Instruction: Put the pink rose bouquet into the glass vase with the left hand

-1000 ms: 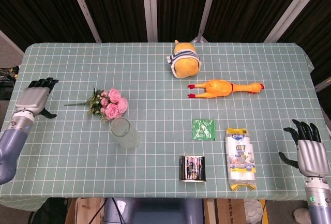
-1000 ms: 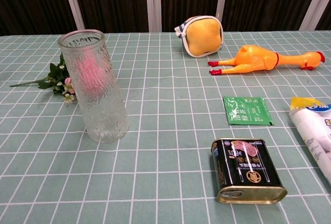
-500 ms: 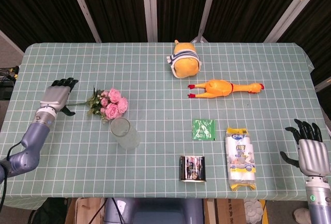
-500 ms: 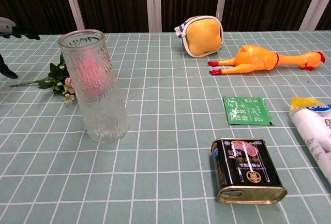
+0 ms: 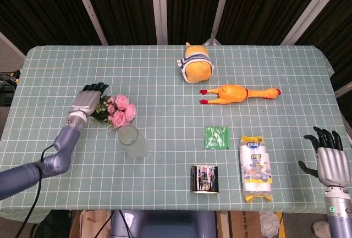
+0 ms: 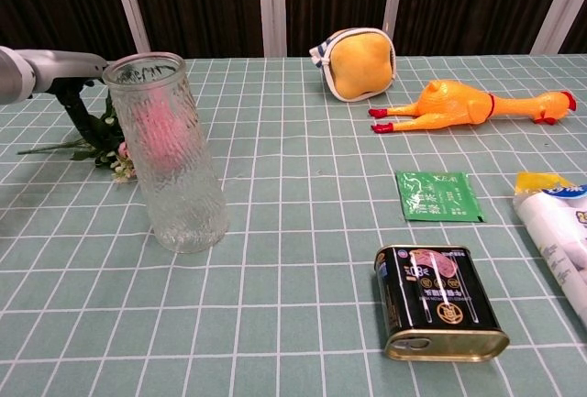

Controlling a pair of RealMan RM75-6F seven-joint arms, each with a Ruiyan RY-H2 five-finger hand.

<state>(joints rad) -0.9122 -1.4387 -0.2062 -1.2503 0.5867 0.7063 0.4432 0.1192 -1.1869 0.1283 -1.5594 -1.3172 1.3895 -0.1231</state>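
Note:
The pink rose bouquet lies on the table at the left, its blooms toward the glass vase and its green stem hidden under my hand. My left hand hovers over the stem and leaves, fingers apart and pointing forward, holding nothing. In the chest view the upright vase stands in front of the bouquet; the pink shows blurred through the glass, and my left hand reaches behind it. At the table's front right edge my right hand hovers with its fingers spread and nothing in it.
A yellow plush pouch and a rubber chicken lie at the back. A green sachet, a black tin and a yellow-white packet sit at the front right of the checked tablecloth.
My left hand has travelled right from the table's left edge to above the bouquet's stem, covering it. The right hand, bouquet and vase have stayed put.

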